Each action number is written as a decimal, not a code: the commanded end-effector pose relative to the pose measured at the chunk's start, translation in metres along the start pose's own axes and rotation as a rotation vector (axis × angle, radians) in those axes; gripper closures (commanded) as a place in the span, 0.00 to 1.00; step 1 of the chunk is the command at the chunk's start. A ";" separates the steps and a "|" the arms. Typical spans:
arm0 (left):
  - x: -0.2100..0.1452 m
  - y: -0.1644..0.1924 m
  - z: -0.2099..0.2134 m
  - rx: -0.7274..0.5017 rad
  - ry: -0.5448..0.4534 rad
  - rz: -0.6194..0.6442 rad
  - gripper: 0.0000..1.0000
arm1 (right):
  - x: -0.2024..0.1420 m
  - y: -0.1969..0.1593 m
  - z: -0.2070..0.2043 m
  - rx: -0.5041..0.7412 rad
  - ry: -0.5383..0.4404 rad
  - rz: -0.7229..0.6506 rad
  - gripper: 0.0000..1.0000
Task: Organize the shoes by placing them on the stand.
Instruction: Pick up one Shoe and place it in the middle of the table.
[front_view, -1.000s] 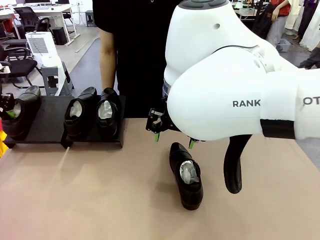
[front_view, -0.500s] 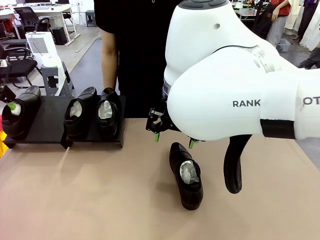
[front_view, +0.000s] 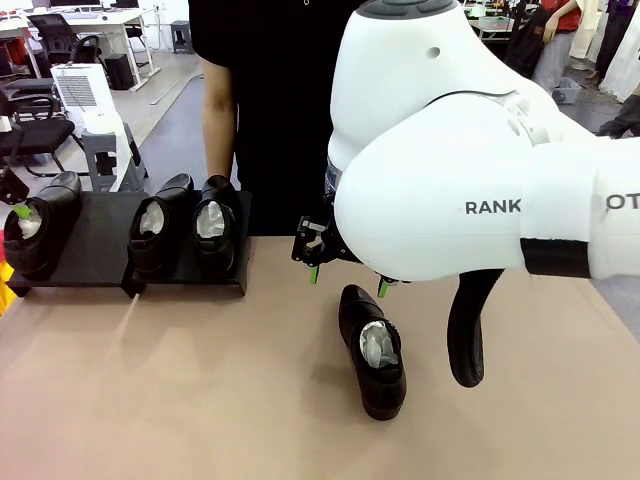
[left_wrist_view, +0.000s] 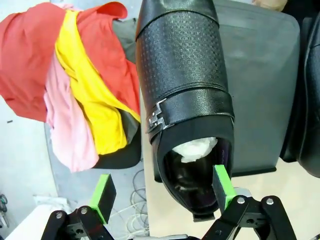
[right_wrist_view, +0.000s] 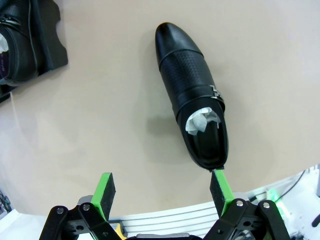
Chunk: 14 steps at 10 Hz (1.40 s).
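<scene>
The black stand (front_view: 100, 240) lies at the table's far left with three glossy black shoes on it: one at its left end (front_view: 42, 228) and a pair at its right end (front_view: 160, 228) (front_view: 213, 225). My left gripper (front_view: 14, 205) hangs open over the heel of the left-end shoe (left_wrist_view: 185, 95); one green pad (left_wrist_view: 223, 186) is at the heel rim, the other pad (left_wrist_view: 103, 197) is outside it. The fourth shoe (front_view: 372, 350) lies on the bare table. My right gripper (front_view: 345, 275) is open above it; the right wrist view shows that shoe (right_wrist_view: 192, 107) beyond the gripper (right_wrist_view: 162, 192).
A person in black (front_view: 260, 100) stands at the far side, one arm (front_view: 216, 130) hanging behind the stand. A pile of red and yellow cloth (left_wrist_view: 85, 85) lies beside the stand's left end. A grey stool (front_view: 103, 150) stands behind it. The tan tabletop (front_view: 200, 380) spreads in front.
My left gripper has risen a little from the left-end shoe, which has settled on the stand. The right arm and the shoe on the table have not moved.
</scene>
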<state>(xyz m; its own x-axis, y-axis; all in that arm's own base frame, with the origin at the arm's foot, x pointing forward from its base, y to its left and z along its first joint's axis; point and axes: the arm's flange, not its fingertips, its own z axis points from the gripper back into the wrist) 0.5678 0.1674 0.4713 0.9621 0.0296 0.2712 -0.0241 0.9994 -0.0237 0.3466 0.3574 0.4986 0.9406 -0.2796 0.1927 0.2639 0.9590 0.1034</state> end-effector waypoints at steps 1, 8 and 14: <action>0.004 0.002 -0.002 0.002 -0.004 0.001 0.00 | 0.004 0.001 0.003 -0.010 -0.003 0.016 0.00; -0.025 -0.042 0.053 0.017 -0.150 -0.148 0.00 | 0.004 0.001 0.003 -0.010 -0.003 0.016 0.00; -0.068 -0.097 0.084 -0.176 0.162 -0.284 0.00 | -0.001 -0.010 -0.049 -0.190 0.103 0.073 0.00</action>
<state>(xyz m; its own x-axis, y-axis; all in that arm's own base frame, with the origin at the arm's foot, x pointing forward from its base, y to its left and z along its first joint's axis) 0.4777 0.0606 0.5328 0.9548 -0.2355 0.1813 0.2571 0.9605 -0.1068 0.3479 0.3564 0.4473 0.9672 -0.2290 0.1102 0.2367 0.9696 -0.0625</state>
